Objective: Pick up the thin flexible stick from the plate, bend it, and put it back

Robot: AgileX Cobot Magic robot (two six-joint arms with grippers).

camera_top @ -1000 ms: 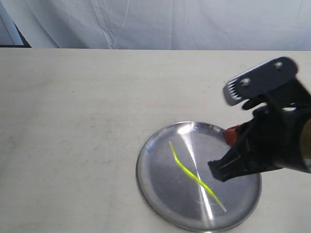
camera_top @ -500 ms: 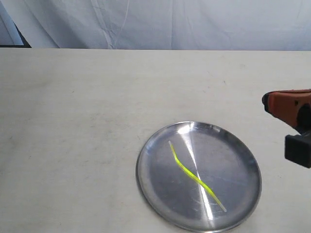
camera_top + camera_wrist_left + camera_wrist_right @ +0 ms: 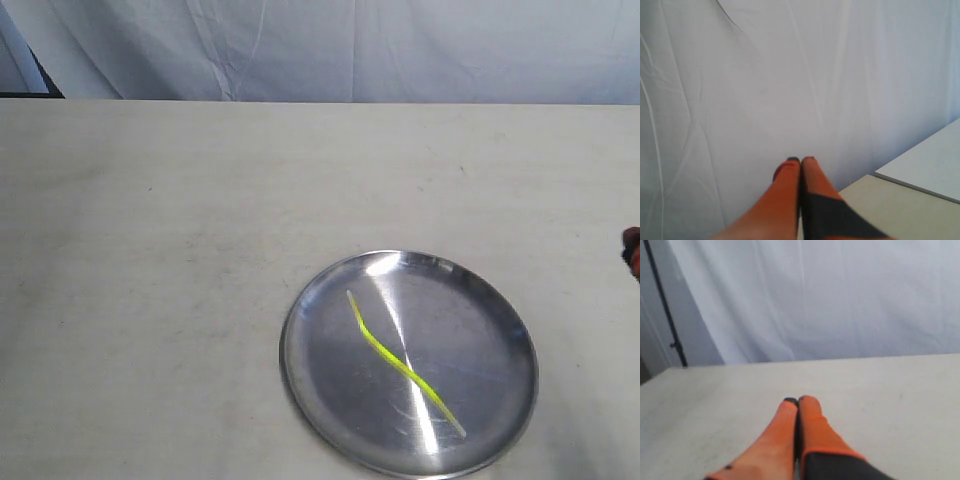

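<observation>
The thin yellow-green stick (image 3: 400, 362), wavy-bent, lies loose across the shiny silver plate (image 3: 320, 400) at the lower middle of the exterior view. Only a red sliver of my right gripper (image 3: 632, 250) shows at that view's right edge, well off the plate. Seen from its wrist, the right gripper (image 3: 797, 400) has its orange fingers pressed together with nothing between them, above bare table. My left gripper (image 3: 800, 159) is also shut and empty, pointing at a white cloth; it does not show in the exterior view.
A pale beige table (image 3: 180, 220) spreads all around the plate. White cloth (image 3: 360, 50) hangs along the far edge. A dark pole (image 3: 662, 305) stands at the backdrop in the right wrist view. A white tabletop corner (image 3: 930, 170) shows in the left wrist view.
The right arm has pulled away from over the plate to the right, leaving the exterior view almost fully. The stick and plate have not moved.
</observation>
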